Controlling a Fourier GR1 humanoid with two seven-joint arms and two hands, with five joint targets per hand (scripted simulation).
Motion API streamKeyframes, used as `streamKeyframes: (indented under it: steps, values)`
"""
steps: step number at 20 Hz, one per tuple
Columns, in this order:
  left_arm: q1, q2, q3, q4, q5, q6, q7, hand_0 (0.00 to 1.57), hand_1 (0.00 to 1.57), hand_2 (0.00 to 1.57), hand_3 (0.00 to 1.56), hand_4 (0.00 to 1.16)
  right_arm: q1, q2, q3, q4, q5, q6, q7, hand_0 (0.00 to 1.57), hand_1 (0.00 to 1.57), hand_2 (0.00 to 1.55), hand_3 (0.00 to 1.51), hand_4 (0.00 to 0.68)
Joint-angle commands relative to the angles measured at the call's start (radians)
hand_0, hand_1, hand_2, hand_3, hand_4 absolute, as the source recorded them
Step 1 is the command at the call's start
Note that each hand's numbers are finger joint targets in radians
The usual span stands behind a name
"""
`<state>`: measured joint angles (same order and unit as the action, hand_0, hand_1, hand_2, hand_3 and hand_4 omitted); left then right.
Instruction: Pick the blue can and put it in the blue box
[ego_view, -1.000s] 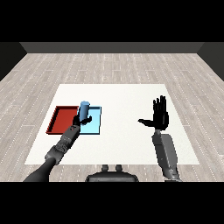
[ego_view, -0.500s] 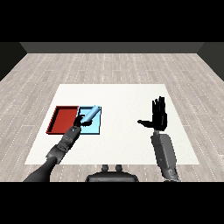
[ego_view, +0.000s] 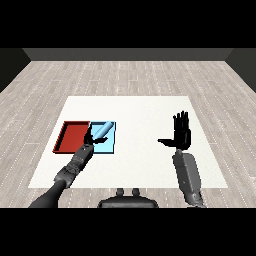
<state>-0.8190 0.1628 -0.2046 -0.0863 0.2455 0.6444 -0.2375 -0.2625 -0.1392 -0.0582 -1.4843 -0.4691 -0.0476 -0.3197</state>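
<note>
Since the earlier frames the blue can (ego_view: 101, 131) has gone from upright in the left hand's grasp, above the trays, to tilted and now lying on its side inside the light blue tray (ego_view: 111, 145). That change matters — the can is at its goal, so the placing step looks done or all but done.

Left to right: the red tray (ego_view: 71, 137) lies at the left of the white table (ego_view: 140, 110), nothing in it. Just right of it, edges touching or nearly so, sits the light blue tray. The can rests across the tray's upper half, long axis slanting up toward the right, within the tray's walls as far as the view shows.

The left hand (ego_view: 89, 137) sits at the seam between the two trays, against the can's lower left end. Its fingers appear spread and relaxed, not wrapped round the can — whether they touch it cannot be told from here. Judgement: the hand has let go, and what remains is to draw the arm back without nudging the can, which could roll on its side.

Well apart, on the right side of the table, the right hand (ego_view: 182, 134) is raised, palm flat, fingers straight and pointing upward, thumb out to the side, holding nothing. It matches its pose in the earlier frames.
</note>
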Motion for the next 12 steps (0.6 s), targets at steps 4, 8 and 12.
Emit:
streamKeyframes:
  steps: [4,8,12]
  values:
    - [0.034,-0.042,0.113,-0.227,0.097,-0.010,-0.314,0.00,0.00,0.00,0.00,0.00,0.019,0.000,0.015,-0.060,-0.005,0.012,0.015,0.00,0.00,0.00,0.00,0.000]
    - [0.021,-0.043,0.109,-0.371,0.110,-0.198,-0.441,0.00,0.00,0.00,0.00,0.00,0.068,0.001,0.032,-0.074,0.010,0.020,0.010,0.00,0.00,0.00,0.00,0.000]
    - [0.139,-0.028,0.079,-0.534,0.120,-0.331,-0.515,0.00,0.00,0.00,0.00,0.00,0.109,0.007,0.070,-0.068,0.043,0.027,0.010,0.00,0.00,0.00,0.00,0.000]
